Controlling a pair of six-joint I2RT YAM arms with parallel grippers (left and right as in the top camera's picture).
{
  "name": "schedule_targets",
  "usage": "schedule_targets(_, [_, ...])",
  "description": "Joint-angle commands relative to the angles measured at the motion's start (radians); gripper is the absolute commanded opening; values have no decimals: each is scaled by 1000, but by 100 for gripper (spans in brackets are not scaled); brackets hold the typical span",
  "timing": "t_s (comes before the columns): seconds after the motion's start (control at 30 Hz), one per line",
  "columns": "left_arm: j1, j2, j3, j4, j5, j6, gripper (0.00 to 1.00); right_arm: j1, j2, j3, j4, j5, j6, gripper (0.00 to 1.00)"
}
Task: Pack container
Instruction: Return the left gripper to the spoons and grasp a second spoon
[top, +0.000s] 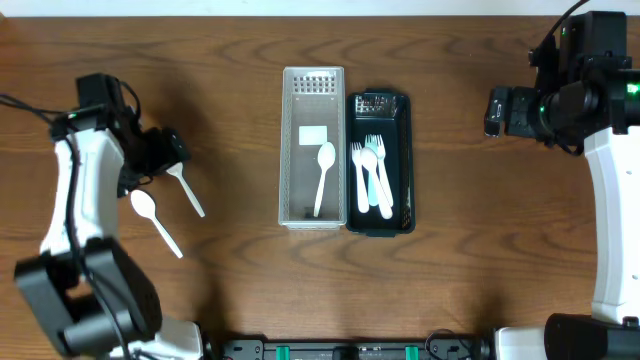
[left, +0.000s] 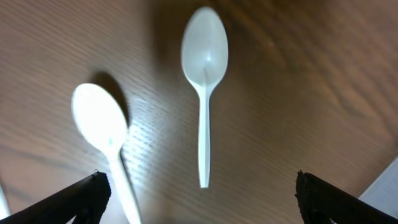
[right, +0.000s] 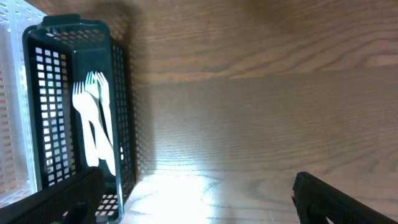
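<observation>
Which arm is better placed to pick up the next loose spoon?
Left. The left claw, open, hovers over both loose spoons: one spoon centred under it, the other spoon beside it. The right claw sits over bare table beyond the black basket, far from both.

Even, fairly bright light from above, soft shadows thrown on the table (top: 240, 290) beside the left arm (top: 75, 190), pale glare seen on the wood just ahead of the right gripper (right: 199, 208), nearer spoon (left: 99, 121) by the left gripper (left: 199, 202) blurred, farther spoon (left: 205, 56) sharper, fingertips (left: 74, 199) dark, unfocused.
</observation>
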Motion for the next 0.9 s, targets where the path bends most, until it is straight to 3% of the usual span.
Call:
schedule_targets(0.0, [0, 58, 0, 15, 45, -5, 98, -7, 5, -5, 0, -5, -10, 99])
schedule_targets(0.27, [-13, 156, 0, 68, 44, 32, 91, -7, 5, -5, -2, -5, -10, 99])
schedule_targets(0.87, [-50, 182, -4, 109, 42, 52, 91, -7, 5, -5, -32, -5, -13, 99])
